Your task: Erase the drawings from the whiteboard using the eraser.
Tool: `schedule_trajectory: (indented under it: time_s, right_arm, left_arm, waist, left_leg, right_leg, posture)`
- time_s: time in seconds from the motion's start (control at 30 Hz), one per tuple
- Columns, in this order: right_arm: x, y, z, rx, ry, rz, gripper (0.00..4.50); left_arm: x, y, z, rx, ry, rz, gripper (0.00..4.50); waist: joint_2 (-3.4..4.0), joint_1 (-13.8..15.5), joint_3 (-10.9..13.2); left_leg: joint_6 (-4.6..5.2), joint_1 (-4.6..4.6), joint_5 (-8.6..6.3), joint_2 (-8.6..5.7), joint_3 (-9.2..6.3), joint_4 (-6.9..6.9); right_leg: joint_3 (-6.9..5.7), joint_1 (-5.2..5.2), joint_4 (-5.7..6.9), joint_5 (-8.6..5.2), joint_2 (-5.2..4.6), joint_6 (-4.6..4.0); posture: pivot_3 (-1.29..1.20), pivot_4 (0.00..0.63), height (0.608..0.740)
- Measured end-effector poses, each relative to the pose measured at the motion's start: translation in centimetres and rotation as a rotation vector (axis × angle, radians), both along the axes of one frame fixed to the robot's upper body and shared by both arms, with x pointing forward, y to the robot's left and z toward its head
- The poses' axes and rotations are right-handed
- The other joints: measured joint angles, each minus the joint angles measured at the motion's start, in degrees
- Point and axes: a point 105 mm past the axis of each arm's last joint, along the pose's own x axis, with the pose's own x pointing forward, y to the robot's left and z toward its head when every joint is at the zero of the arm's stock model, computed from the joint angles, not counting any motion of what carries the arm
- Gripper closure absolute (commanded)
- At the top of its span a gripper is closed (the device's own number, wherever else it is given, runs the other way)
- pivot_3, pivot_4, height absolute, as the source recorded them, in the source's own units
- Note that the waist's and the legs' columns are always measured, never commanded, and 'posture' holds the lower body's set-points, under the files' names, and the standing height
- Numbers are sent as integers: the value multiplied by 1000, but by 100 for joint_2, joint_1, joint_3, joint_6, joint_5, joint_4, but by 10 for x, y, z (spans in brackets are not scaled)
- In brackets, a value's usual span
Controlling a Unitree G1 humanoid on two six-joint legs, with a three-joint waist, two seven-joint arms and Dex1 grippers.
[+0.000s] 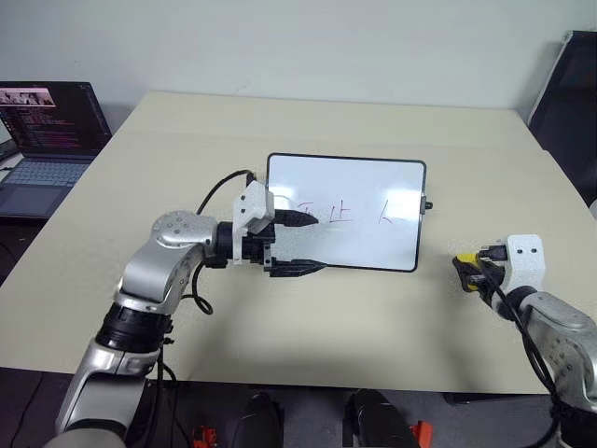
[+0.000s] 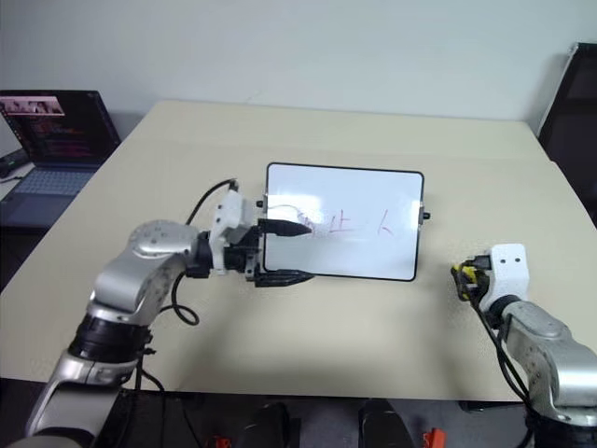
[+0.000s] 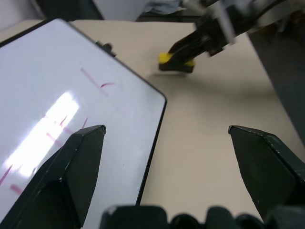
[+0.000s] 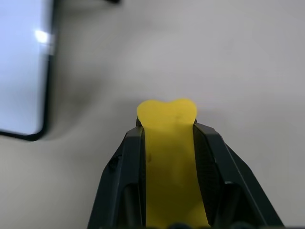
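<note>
Laptop (image 1: 42, 140) sits far left; right gripper (image 4: 167, 125) clamps eraser (image 4: 167, 143), left gripper (image 1: 300, 243) spread over whiteboard (image 1: 354, 187).

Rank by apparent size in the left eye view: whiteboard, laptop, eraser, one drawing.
1. Whiteboard, clearly largest.
2. Laptop, cut off by the frame edge, so only its visible part counts.
3. Eraser and the rightmost drawing: both tiny and look alike; the eraser is partly hidden in the right gripper, so no ranking.
</note>
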Motion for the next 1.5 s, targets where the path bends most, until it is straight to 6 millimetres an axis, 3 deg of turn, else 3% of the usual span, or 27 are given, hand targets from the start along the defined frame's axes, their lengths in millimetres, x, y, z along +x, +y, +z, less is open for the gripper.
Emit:
schedule_trajectory:
  time_s: [0.23,0.3,0.43,0.57,0.83,0.97,1.27,1.37,1.5]
  right_arm:
    - [-8,54,27,19,-136,205,3472]
    - [0,68,33,26,-162,241,3485]
    - [35,96,49,-65,-240,303,3486]
    - [62,98,40,-142,-220,288,3487]
    - [87,99,44,-216,-271,270,3488]
    - [89,103,42,-251,-271,300,3488]
    - [74,114,20,-368,-192,454,3504]
    - [76,114,21,-398,-208,450,3504]
    - [89,109,35,-437,-280,369,3504]
  left_arm:
    - [-2,3,-6,13,-21,74,0]
    - [0,5,-8,18,-29,96,0]
    - [3,6,-8,30,-57,126,0]
    - [5,14,-15,55,-44,162,0]
    - [2,8,-10,31,-30,144,0]
    - [0,1,-2,-3,-32,111,0]
    - [1,-1,1,-9,-36,103,0]
    - [0,1,0,-6,-31,106,0]
    - [-5,15,-17,33,39,126,0]
  waist:
    - [-1,5,0]
    - [0,-16,1]
    - [0,-84,1]
    - [-1,-73,2]
    - [-1,-68,2]
    - [-1,-80,2]
    - [-2,-115,2]
    - [-2,-116,2]
    - [-2,-145,2]
  left_leg:
    - [2,0,3,-1,-1,41]
    - [2,-1,3,-1,1,57]
    - [15,0,11,-1,2,71]
    - [15,-11,11,-2,1,66]
    - [15,-11,11,-3,-1,48]
    - [15,-9,11,-3,-1,56]
    - [15,-6,11,-3,-1,70]
    - [17,-6,13,-4,0,74]
    - [21,-5,17,-4,2,75]
  right_leg:
    - [2,6,15,-15,0,-29]
    - [5,6,18,-9,0,-35]
    - [5,7,19,4,0,-38]
    - [4,3,17,2,0,-34]
    - [1,-1,18,17,0,-4]
    - [2,3,19,13,0,0]
    - [4,7,23,11,0,-11]
    - [6,7,22,12,0,-17]
    - [8,5,22,19,0,-23]
  posture:
    - [0,150,740]
    - [0,150,740]
    - [0,150,740]
    - [0,150,740]
    - [0,150,740]
    - [0,150,740]
    - [0,150,740]
    - [0,150,740]
    - [0,150,740]
